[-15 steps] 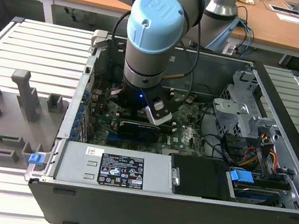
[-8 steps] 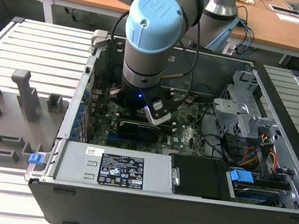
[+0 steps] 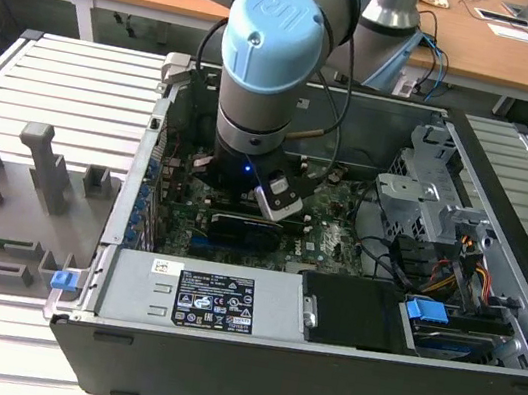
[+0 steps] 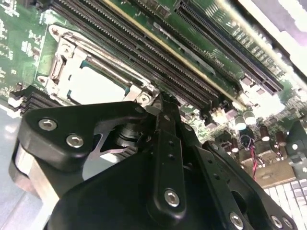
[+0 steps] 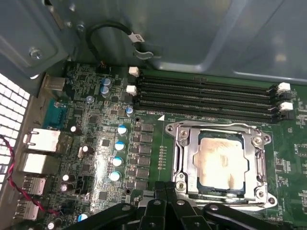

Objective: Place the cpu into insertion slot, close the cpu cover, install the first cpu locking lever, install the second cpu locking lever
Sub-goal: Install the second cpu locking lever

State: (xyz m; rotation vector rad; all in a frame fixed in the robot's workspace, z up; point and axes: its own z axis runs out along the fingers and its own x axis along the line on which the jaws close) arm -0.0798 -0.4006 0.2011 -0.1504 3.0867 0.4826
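A: Entry, gripper [image 5: 165, 203] status?

B: Black linkage arms converge to a near-shut tip in both wrist views; the fingertips look drawn together, with nothing seen between them. The tip sits just beside the edge of the insertion slot [image 5: 221, 163]. Contact with the frame: cannot tell.

A: Location of the cpu [image 5: 219, 161]?

B: Seated in the slot, pale metal top showing through the square window. The cpu cover [image 5: 182, 160] lies flat over it, silvery frame all round the chip. In the second wrist view the same cover [image 4: 64, 64] shows past the gripper body, chip glaring white.

A: Surroundings?

B: Four long black memory slots [image 5: 206, 96] run alongside the socket, near it. A row of blue-topped capacitors [image 5: 118, 153] stands on the green board [image 5: 91, 143] on the other side. Grey case wall [image 5: 192, 33] rises behind, with a black cable loop [image 5: 112, 31].

A: Arm pose?

B: In the exterior view the arm [image 3: 274, 47] reaches down into the open computer case [image 3: 492, 287], wrist slightly tilted, blocking the socket area. A grey fixture plate [image 3: 34, 179] lies to the exterior view's left, well apart.
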